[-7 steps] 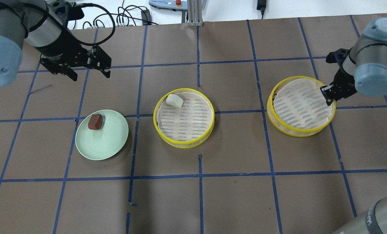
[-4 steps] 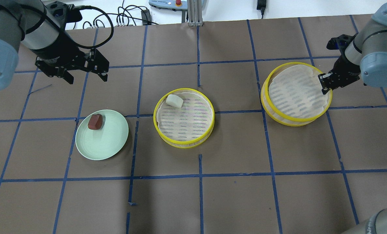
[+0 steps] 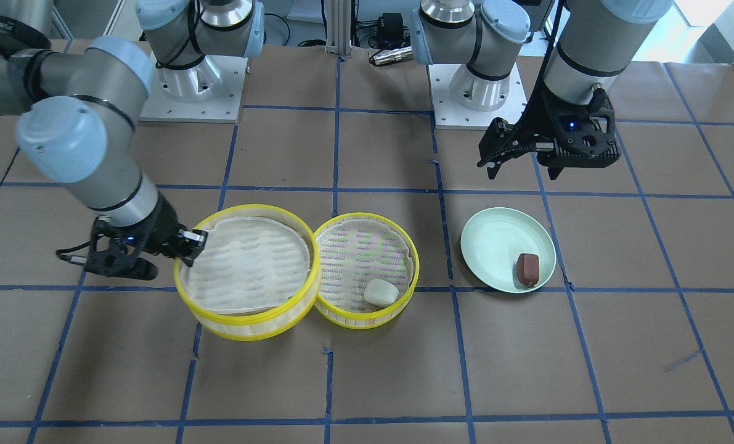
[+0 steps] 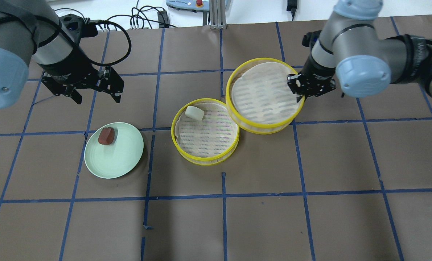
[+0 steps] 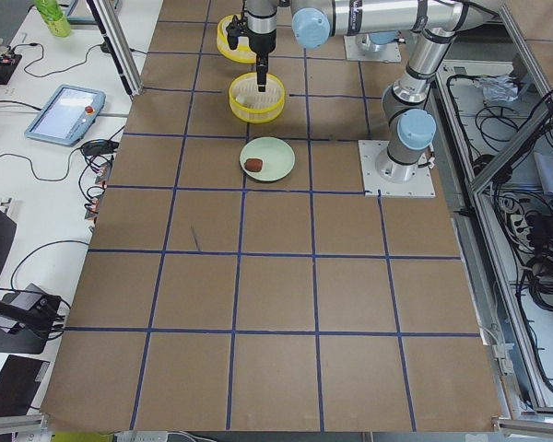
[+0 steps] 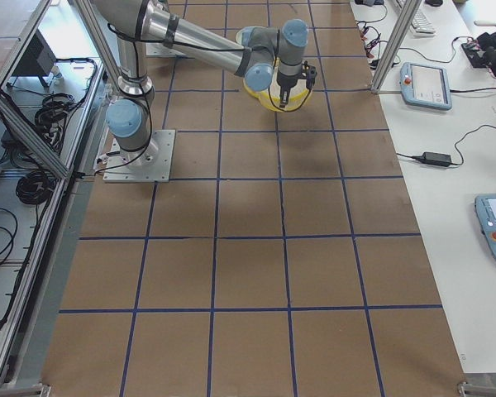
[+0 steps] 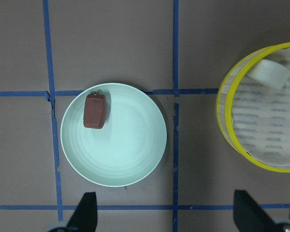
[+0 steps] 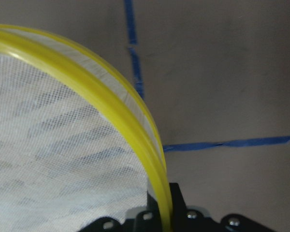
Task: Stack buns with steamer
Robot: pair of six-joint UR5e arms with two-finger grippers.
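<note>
In the right wrist view we see only part of the held steamer tier (image 8: 63, 154); the right end effector (image 8: 160, 210) is mostly cut off below.

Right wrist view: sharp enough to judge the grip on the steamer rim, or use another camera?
Right wrist view: soft at close range; the held tier looms large, jaws cropped at the bottom edge. Overhead view: crisp, evenly lit, right gripper pinching its rim. Side views: too small to help.
</note>
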